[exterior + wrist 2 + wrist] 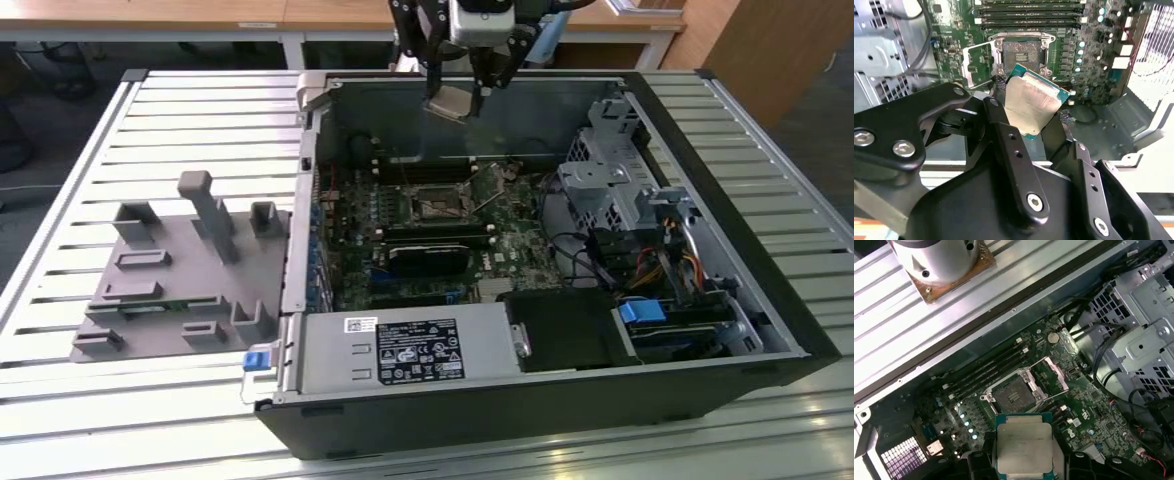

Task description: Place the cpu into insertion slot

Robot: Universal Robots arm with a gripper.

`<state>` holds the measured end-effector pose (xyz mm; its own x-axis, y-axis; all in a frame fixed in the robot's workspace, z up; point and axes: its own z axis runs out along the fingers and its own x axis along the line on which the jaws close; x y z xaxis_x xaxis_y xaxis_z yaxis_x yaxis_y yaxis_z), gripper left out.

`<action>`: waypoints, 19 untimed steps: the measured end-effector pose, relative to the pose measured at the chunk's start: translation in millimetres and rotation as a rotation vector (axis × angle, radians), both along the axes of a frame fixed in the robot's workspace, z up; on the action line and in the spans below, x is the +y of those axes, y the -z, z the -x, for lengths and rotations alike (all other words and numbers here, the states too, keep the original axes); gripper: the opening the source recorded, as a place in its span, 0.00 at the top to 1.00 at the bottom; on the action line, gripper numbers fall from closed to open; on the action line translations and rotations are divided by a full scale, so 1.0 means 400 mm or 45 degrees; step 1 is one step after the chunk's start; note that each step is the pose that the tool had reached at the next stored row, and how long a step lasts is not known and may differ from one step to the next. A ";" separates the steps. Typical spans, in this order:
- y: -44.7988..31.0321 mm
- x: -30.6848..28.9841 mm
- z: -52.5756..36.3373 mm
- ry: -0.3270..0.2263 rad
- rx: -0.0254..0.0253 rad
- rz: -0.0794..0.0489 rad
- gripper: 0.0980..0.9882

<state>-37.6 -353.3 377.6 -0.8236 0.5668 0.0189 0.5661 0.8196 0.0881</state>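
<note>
Cpu (1024, 447), one, in end effector (458, 96), clear of one insertion slot (1014, 397)

The cpu (450, 103) hangs above the case (467, 430) — the insertion slot (437, 204) lies inside it.

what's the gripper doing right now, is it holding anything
Gripper: jaws shut on the cpu, which is held in the air over the open case. The insertion slot is empty.
</note>
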 end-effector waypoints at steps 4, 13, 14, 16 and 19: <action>0.001 0.000 0.000 0.122 -0.0001 0.001 0.51; 0.005 0.000 0.000 0.316 0.0000 0.003 0.51; 0.005 0.000 0.000 0.337 0.0000 0.003 0.51; 0.006 0.000 0.000 0.382 0.0001 0.003 0.51; 0.007 0.000 0.000 0.451 0.0002 0.003 0.51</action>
<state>-37.6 -353.3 374.9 -0.5756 0.8175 0.0171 0.8154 0.5724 0.0862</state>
